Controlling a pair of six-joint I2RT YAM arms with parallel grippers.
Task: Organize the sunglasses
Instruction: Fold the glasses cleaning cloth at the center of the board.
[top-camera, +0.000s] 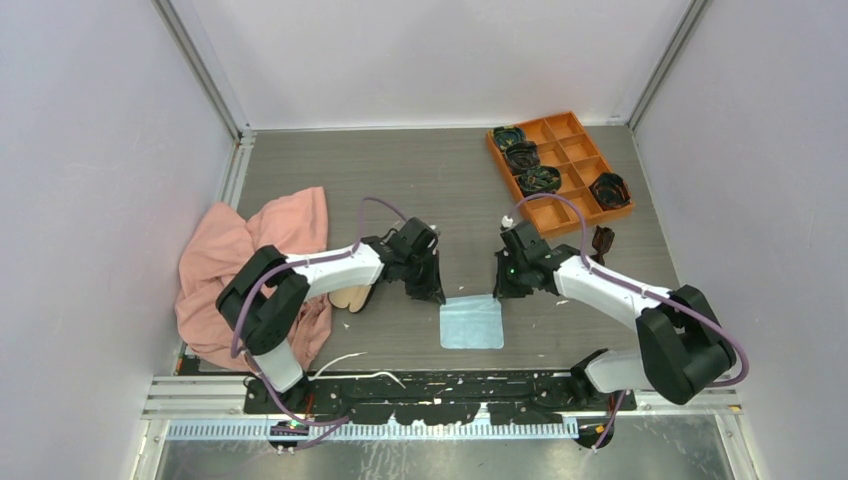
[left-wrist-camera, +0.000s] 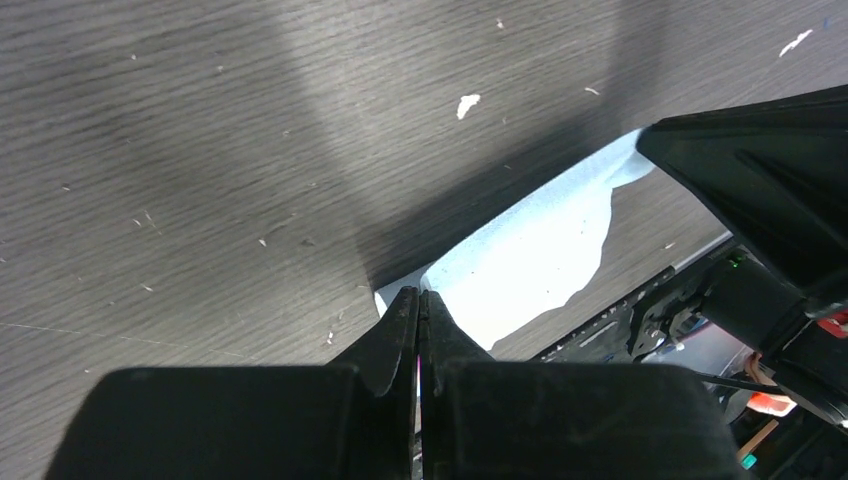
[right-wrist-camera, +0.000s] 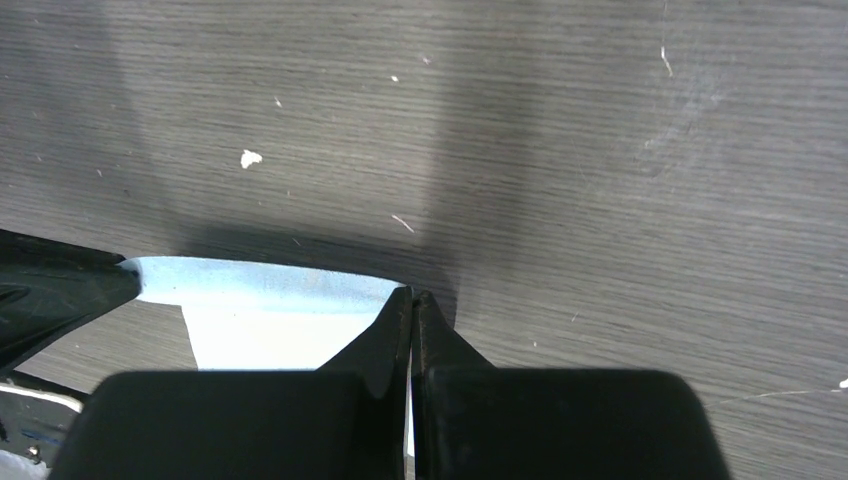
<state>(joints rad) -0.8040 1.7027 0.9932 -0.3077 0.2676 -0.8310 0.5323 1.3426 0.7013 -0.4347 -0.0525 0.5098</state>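
Observation:
The sunglasses (top-camera: 602, 243), a small dark folded pair, lie on the table just right of the orange tray's near end, behind my right arm. A light blue cloth (top-camera: 472, 322) lies at the table's near middle. My left gripper (top-camera: 437, 296) is shut on its far left corner (left-wrist-camera: 420, 295). My right gripper (top-camera: 498, 294) is shut on its far right corner (right-wrist-camera: 412, 293). The cloth's far edge (right-wrist-camera: 265, 285) is stretched between the two and lifted a little, with a shadow under it. The cloth also shows in the left wrist view (left-wrist-camera: 530, 260).
An orange divided tray (top-camera: 570, 155) at the back right holds several dark coiled bundles (top-camera: 522, 156). A pink cloth (top-camera: 250, 240) is heaped at the left. A tan-lined case (top-camera: 352, 297) shows partly under my left arm. White crumbs (left-wrist-camera: 467, 103) dot the table.

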